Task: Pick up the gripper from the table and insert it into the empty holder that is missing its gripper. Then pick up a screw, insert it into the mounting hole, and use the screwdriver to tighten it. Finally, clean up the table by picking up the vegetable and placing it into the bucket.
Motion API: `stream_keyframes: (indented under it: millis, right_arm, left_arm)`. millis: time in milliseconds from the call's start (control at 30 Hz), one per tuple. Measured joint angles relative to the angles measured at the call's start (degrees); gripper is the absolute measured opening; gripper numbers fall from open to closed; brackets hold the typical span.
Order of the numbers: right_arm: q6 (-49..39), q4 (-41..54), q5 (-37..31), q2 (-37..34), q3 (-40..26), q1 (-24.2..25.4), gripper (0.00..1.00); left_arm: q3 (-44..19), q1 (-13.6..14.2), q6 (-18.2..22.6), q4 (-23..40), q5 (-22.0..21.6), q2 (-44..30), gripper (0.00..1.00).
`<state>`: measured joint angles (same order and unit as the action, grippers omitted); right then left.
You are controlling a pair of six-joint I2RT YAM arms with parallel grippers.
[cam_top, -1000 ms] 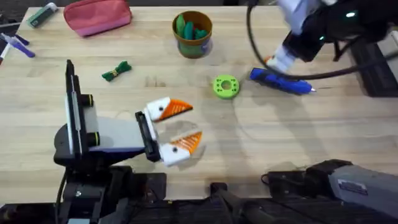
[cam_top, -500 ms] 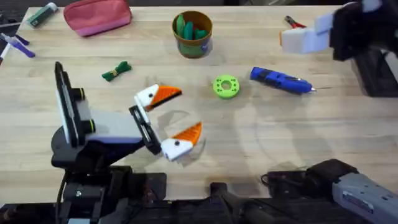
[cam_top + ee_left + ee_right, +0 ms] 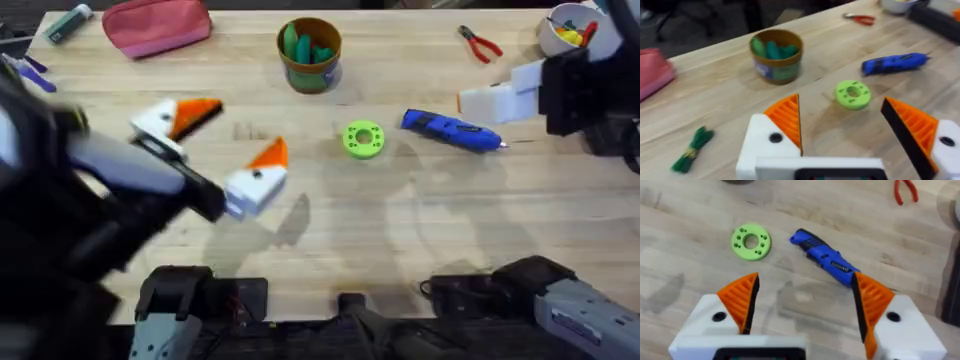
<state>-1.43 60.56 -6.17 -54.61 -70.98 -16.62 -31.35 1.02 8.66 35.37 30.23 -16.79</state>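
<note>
Above the table, both end effectors [image 3: 228,150] [image 3: 802,305] gape empty; left arm blurred.

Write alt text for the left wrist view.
The left gripper, its orange-padded fingers open and empty, hangs above a wooden table. Beyond it lie a green disc, a blue screwdriver and a brown bucket of green pieces, with a small leafy green bundle off to one side.

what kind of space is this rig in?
Likely a lab or workshop bench: a wooden table holding a blue screwdriver and red pliers, with two robot grippers, left and right, over it.
</note>
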Motion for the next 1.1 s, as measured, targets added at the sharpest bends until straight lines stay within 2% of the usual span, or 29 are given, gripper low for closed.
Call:
stream_keyframes:
  millis: [200, 333, 467, 633, 867, 967, 1033, 1100]
  right_arm:
    - [0.0, 2.0, 0.0, 0.0, 0.0, 0.0, 0.994]
    - [0.0, 2.2, 0.0, 0.0, 0.0, 0.0, 0.993]
    - [0.0, 2.2, 0.0, 0.0, 0.0, 0.0, 0.993]
    - [0.0, 2.2, 0.0, 0.0, 0.0, 0.0, 0.993]
    - [0.0, 2.3, 0.0, 0.0, 0.0, 0.0, 0.994]
    - [0.0, 2.3, 0.0, 0.0, 0.0, 0.0, 0.992]
    - [0.0, 2.3, 0.0, 0.0, 0.0, 0.0, 0.993]
    - [0.0, 2.2, 0.0, 0.0, 0.0, 0.0, 0.993]
  left_arm:
    - [-18.9, 0.0, 3.5, 13.2, -8.3, -19.1, 0.985]
    - [-29.0, 0.0, 4.3, 22.1, -12.5, -31.5, 0.986]
    - [-36.1, 0.0, 4.6, 26.7, -18.5, -41.3, 0.986]
    - [-41.2, -0.1, 4.7, 28.1, -24.1, -46.9, 0.986]
    - [-42.3, -0.1, 4.7, 30.5, -28.2, -47.4, 0.986]
    - [-42.3, -0.1, 4.7, 31.7, -28.4, -47.4, 0.986]
    - [-42.3, -0.1, 6.1, 31.4, -28.8, -47.4, 0.986]
    - [-42.3, -0.6, 9.7, 31.9, -29.5, -47.4, 0.986]
